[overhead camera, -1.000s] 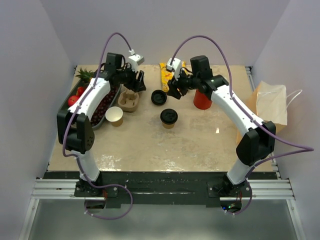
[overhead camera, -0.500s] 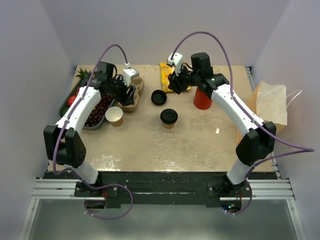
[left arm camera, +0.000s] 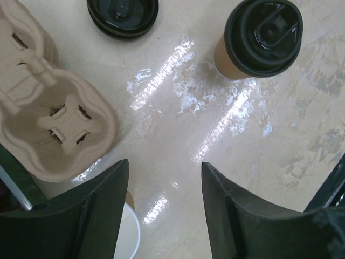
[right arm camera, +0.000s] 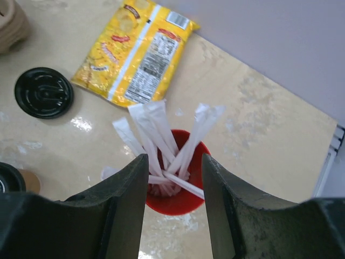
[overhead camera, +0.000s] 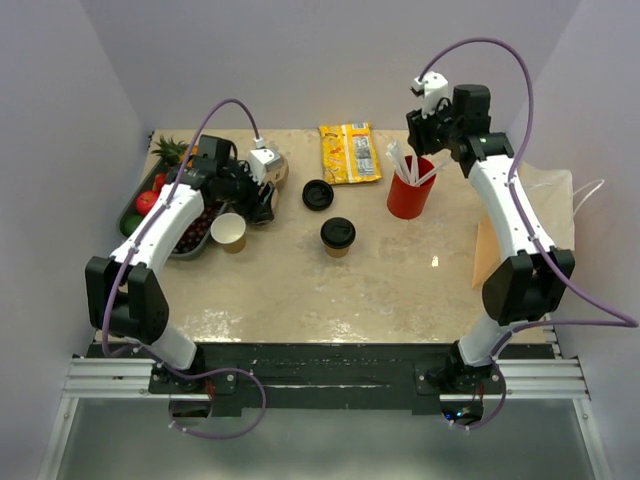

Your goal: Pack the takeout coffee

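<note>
A beige worktop (overhead camera: 400,290) fills the overhead view, with two white and black arms rising from its near edge. A brown paper bag (overhead camera: 545,205) sits at the right edge. A dark tray of fruit (overhead camera: 128,215) lies along the left edge.

The left gripper (left arm camera: 164,172) hangs over the left side of the worktop, just right of the tray. Its jaws stand apart and hold nothing. A moulded cardboard cup carrier (left arm camera: 48,129) lies just beside it, seen from its wrist camera at the left.

The right gripper (right arm camera: 172,172) hangs high over the far right part of the worktop. Its jaws are partly open and hold nothing. Its wrist camera looks down at an angle on a red cup (overhead camera: 408,198) stuffed with paper-wrapped straws (right arm camera: 156,129).

A yellow snack packet (overhead camera: 348,152) lies flat near the back wall.

The takeout coffee (overhead camera: 338,236), a brown paper cup with a black lid, stands upright near the middle of the worktop, touching nothing. It is to the right of the left gripper, with bare worktop between them. In the left wrist view it appears ahead of the jaws and off to the right. It is well apart from the right gripper.

A lidless paper cup (overhead camera: 229,231) stands near the left gripper. A loose black lid (overhead camera: 318,194) lies flat just behind the coffee.
</note>
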`<state>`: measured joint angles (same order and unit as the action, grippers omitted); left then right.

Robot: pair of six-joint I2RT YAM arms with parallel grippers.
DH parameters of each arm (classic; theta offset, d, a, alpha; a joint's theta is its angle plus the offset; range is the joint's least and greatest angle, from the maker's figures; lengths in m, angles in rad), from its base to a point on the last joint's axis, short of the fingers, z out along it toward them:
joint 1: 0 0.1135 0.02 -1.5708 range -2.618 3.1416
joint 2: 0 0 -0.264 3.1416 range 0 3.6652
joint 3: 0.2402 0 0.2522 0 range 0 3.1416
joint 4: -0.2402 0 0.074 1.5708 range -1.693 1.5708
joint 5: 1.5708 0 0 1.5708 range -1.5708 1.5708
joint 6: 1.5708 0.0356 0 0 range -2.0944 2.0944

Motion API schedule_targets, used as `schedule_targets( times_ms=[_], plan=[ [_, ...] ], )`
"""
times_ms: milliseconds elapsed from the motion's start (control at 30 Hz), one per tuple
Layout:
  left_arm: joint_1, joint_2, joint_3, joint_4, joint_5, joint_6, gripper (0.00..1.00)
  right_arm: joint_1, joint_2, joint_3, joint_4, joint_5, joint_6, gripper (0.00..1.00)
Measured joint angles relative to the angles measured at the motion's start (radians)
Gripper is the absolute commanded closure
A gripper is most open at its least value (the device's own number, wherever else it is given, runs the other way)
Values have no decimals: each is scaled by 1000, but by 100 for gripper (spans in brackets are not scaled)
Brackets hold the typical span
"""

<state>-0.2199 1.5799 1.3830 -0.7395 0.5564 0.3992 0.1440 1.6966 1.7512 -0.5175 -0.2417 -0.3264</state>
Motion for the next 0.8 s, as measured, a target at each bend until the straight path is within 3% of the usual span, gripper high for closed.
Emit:
schedule_targets(
  times_ms=[233,467,567,800],
  plan=[
    [0,54,43,55,-39,-53,40,-99,-39,-9,-95,84,4,54],
    [0,124,72,153,-39,-128,40,-238,-180,2,-249,209,11,50],
    [0,135,76,193,-53,-146,40,-258,-208,56,-319,287,30,42],
    [-1,168,95,270,-72,-165,40,-280,-274,87,-405,409,25,41]
  ],
)
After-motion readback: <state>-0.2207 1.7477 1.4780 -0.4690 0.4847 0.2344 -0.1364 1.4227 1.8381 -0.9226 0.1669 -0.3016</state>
